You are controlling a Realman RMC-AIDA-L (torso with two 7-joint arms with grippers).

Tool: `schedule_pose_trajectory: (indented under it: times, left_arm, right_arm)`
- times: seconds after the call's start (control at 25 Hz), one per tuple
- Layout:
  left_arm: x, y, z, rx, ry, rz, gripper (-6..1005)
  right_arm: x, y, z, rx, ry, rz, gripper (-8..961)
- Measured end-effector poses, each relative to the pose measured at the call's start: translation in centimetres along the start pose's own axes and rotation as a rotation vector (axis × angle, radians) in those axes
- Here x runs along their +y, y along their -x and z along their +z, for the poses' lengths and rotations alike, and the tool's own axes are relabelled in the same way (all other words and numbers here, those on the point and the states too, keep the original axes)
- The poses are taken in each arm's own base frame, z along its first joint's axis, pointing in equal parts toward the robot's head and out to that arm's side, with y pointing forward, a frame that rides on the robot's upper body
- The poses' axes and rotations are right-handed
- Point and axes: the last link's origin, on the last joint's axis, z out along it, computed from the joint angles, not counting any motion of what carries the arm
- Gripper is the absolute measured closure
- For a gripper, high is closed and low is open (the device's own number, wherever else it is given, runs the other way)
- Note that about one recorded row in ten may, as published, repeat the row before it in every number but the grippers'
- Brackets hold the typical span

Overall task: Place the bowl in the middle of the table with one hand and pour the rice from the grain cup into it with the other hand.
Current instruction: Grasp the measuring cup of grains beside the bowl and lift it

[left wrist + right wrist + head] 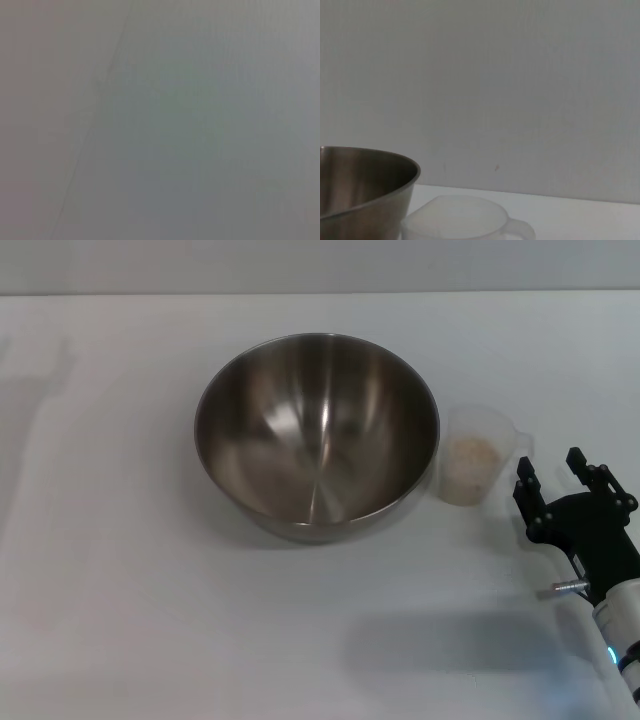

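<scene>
Large shiny stainless-steel bowl (317, 433) sits mid white table (120, 620), empty; small clear plastic grain cup (476, 468) with off-white rice (470, 462) just right, ungrasped; right gripper (555, 475) near it, fingers open, empty; pour pending; left gripper unseen.

Plain pale wall (520, 75) behind the scene.

Shiny steel bowl (316, 435), translucent plastic cup (472, 468)

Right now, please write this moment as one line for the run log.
bowl: mid-table, empty | cup: upright beside bowl, rice inside | right gripper: open, near cup, not touching | left gripper: not in view
</scene>
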Motion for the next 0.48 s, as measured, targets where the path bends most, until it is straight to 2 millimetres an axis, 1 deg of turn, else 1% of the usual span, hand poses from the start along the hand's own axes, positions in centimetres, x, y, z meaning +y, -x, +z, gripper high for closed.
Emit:
schedule_pose_trajectory:
  times: [0.48]
  left_arm:
    - [-0.16, -0.12, 0.02, 0.005, -0.006, 0.002, 180]
  right_arm:
    - [-0.20, 0.42, 1.07, -0.011, 0.007, -0.016, 400]
